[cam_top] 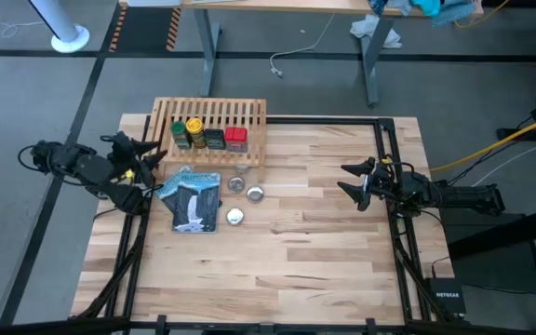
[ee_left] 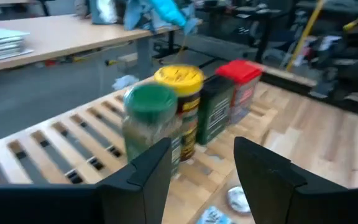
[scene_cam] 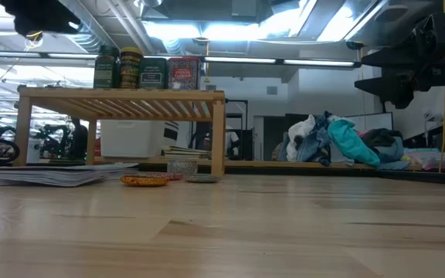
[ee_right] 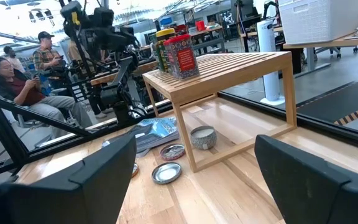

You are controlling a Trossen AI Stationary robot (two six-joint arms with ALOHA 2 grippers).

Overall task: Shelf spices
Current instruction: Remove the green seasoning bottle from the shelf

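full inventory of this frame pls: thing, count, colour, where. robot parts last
Shelf: 1, light wood slats, far-left part of the table.
Green-capped jar: 1, on the shelf, left end of the row.
Yellow-capped jar: 1, on the shelf, next right.
Black tin: 1, on the shelf, third.
Red tin: 1, on the shelf, right end.
Blue-and-white packets: 2, flat on the table in front of the shelf.
Round tins and lids: 4, silvery, by the packets' right side.
Table: 1, butcher-block.
People: at least 3, beyond the table, right wrist view.
Left gripper: open, at the table's left edge by the shelf.
Right gripper: open, right of centre, above the table.
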